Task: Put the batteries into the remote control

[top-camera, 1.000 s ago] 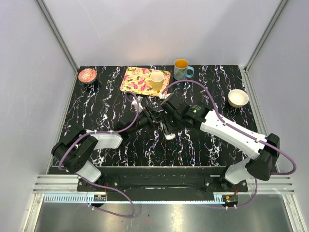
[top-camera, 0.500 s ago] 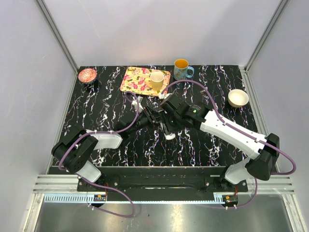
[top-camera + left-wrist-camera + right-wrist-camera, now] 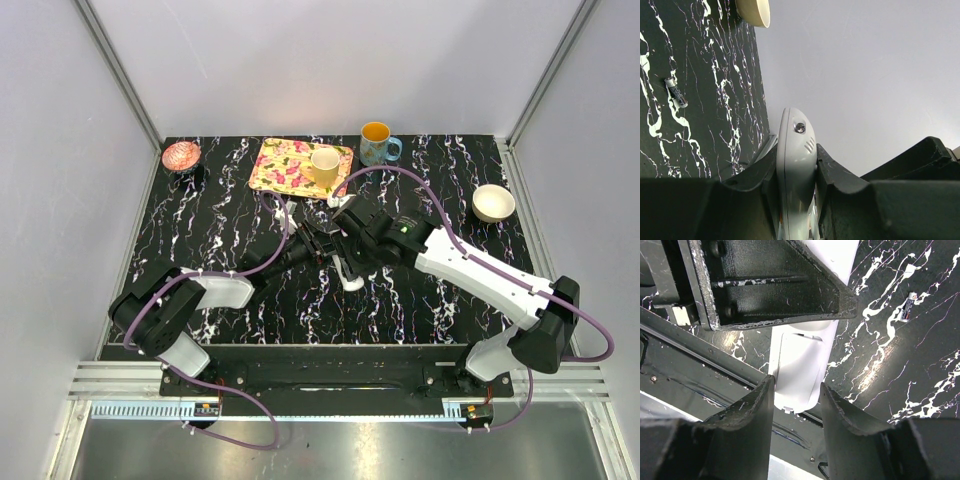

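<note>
Left jaws are clamped on the remote control [image 3: 796,165], with one dark finger [image 3: 835,175] pressed to each long side and the bar's rounded emitter end projecting beyond my fingertips. Right jaws stand partly apart and straddle the other end of the same white bar. Their fingers [image 3: 752,405] appear to bear on both of its edges, though my wrist view is too close for me to confirm contact. Seen from overhead, my two arms meet near the centre of the table [image 3: 420,300], and the remote slants between them toward the near edge. One battery [image 3: 907,306] lies loose on the table, apart from the remote and touched by neither set of jaws. A cream bowl [image 3: 493,203] sits at the far right.
</note>
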### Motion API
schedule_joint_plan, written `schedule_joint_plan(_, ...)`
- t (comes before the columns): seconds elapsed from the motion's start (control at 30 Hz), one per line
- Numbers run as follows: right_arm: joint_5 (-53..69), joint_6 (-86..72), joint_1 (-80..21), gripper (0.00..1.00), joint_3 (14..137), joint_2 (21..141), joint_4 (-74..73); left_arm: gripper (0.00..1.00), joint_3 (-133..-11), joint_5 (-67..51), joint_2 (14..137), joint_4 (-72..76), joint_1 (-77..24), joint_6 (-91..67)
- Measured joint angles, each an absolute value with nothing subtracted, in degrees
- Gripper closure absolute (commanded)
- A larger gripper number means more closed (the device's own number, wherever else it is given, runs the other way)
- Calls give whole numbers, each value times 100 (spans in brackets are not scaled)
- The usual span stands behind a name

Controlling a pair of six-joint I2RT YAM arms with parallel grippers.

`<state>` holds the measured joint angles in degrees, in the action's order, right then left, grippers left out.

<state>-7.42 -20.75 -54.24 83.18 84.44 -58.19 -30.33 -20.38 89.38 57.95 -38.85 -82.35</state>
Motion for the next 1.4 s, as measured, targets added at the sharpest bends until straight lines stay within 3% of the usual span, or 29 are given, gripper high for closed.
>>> schedule_joint_plan(0.13, -735, -2075, -5424, 99, 8322, 8444, -5817, 100, -3033, -2045, 8938, 5798, -3885, -8243)
schedule_joint_plan(0.3, -694, -2080, -5424, 100, 8324, 8447, -5819, 100, -3033, -2078, 8938, 5798, -3885, -8248)
schedule_joint_plan(0.4, -685, -2084, -5424, 89, 8335, 8464, -5826, 100, -3033, -2080, 8941, 5798, -3885, -8248)
schedule_joint_plan(0.43, -685, -2084, -5424, 78, 8346, 8475, -5835, 100, -3033, -2080, 8943, 5798, -3885, -8248)
schedule_joint_plan(0.63, -701, -2126, -5424, 59, 8409, 8517, -5865, 100, -3033, -2080, 8945, 5817, -3889, -8252)
schedule_joint_plan(0.8, -707, -2191, -5424, 34, 8436, 8517, -5885, 100, -3033, -2080, 8945, 5819, -3889, -8250)
schedule_joint_plan(0.9, -744, -2261, -5424, 24, 8493, 8517, -5927, 100, -3033, -2080, 8945, 5819, -3889, -8250)
schedule_joint_plan(1.07, -768, -2303, -5424, 36, 8506, 8517, -5944, 100, -3033, -2080, 8945, 5819, -3889, -8248)
schedule_joint_plan(1.27, -742, -2377, -5424, 62, 8506, 8517, -5942, 100, -3033, -2080, 8945, 5819, -3889, -8246)
schedule_joint_plan(1.4, -709, -2397, -5424, 68, 8506, 8517, -5944, 100, -3033, -2075, 8945, 5819, -3889, -8237)
